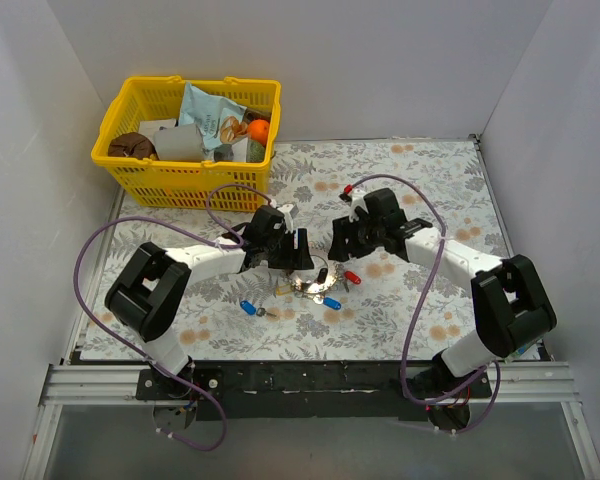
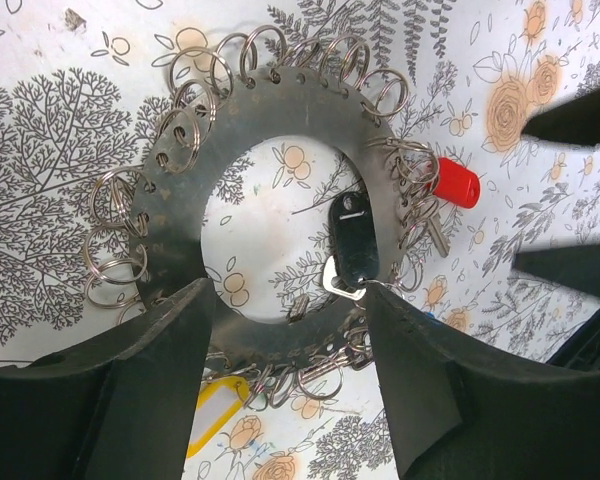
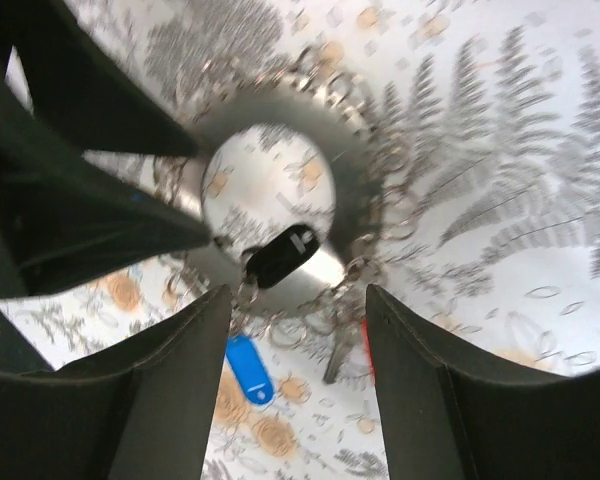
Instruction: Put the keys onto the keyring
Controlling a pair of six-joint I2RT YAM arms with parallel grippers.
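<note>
TOP VIEW
Desk: floral-patterned desk [image 1: 430, 190], white walls on three sides.
Basket: yellow basket [image 1: 180, 182] at the far left corner, holding packets and an orange item.
Keyring: the keyring [image 1: 315, 285] lies flat near the middle of the desk, between the two arms' tips.
Keys: red key [image 1: 352, 277] just right of the ring; blue key [image 1: 332, 302] at its near-right edge; second blue key [image 1: 248, 308] apart to the left.
Left claw: the left claw [image 1: 300, 262] reaches in from the left, over the ring's far-left side.
Right claw: the right claw [image 1: 335, 255] reaches in from the right, near the ring's far-right side.

LEFT WRIST VIEW
Ring: a flat dark band with a round hole, many small split rings threaded along its outer rim.
Black tag: black tag [image 2: 352, 240] lies at the right side of the hole.
Red key: just beside the split rings on the right.
Yellow tag: yellow tag [image 2: 215, 415] at the ring's near edge.
Left claw state: released; its fingers [image 2: 150, 390] stand apart over the ring's near arc. Contact cannot be told.

RIGHT WRIST VIEW
Sharpness: blurred.
Right claw state: released; its fingers [image 3: 160, 400] stand apart, with the blue key and loose split rings showing in the gap.
Ring: beyond the fingertips, the black tag across its near rim.
Left claw: dark shapes at the upper left, beside the ring.
</note>
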